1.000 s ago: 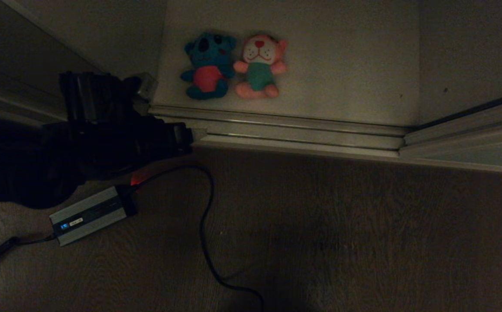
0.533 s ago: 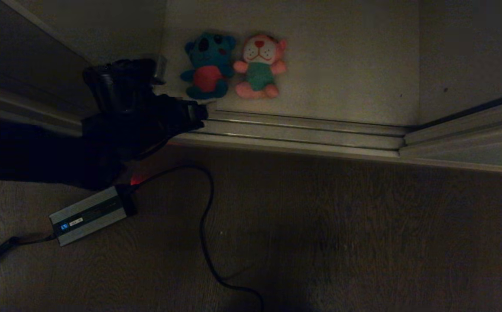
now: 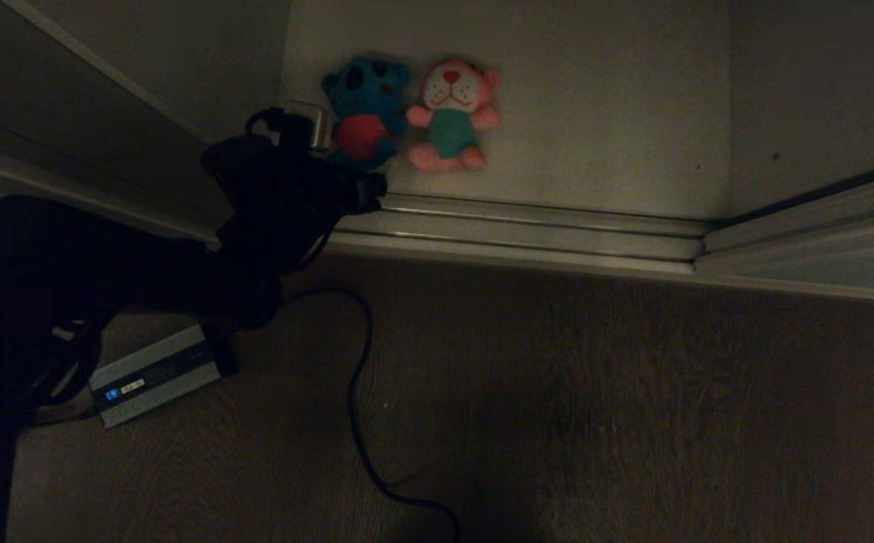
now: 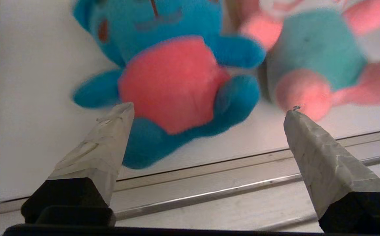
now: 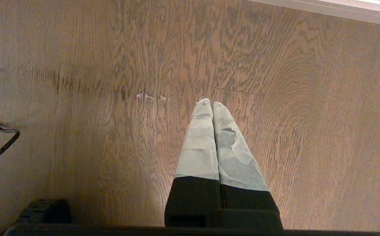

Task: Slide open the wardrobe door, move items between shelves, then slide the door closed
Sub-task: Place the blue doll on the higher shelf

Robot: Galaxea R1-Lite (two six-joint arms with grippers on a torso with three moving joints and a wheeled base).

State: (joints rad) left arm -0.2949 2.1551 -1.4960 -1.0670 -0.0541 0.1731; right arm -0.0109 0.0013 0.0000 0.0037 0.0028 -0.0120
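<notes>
Two plush items lie side by side on the off-white bottom shelf (image 3: pixel 602 113): a teal-blue toy with a red belly (image 3: pixel 367 90) and a pink toy with a white face and teal body (image 3: pixel 453 113). My left gripper (image 3: pixel 317 130) reaches over the track to the blue toy's near left side. In the left wrist view the gripper (image 4: pixel 209 108) is open, and its taped fingers (image 4: pixel 106 144) frame the blue toy (image 4: pixel 173 82) without closing on it. The pink toy (image 4: pixel 311 55) lies beside it. The sliding wardrobe door (image 3: pixel 97 128) stands left of the opening. My right gripper (image 5: pixel 211 103) hangs shut over the floor.
Metal door tracks (image 3: pixel 527 226) run along the shelf's front edge. Another pale panel (image 3: pixel 821 264) stands on the tracks at the right. A grey power box (image 3: pixel 154 373) and its black cable (image 3: pixel 354 392) lie on the dark wood floor (image 3: pixel 633 415) under my left arm.
My left arm has swung from the door's edge at the left, forward and to the right over the track, up to the blue toy. The toys have not moved.
</notes>
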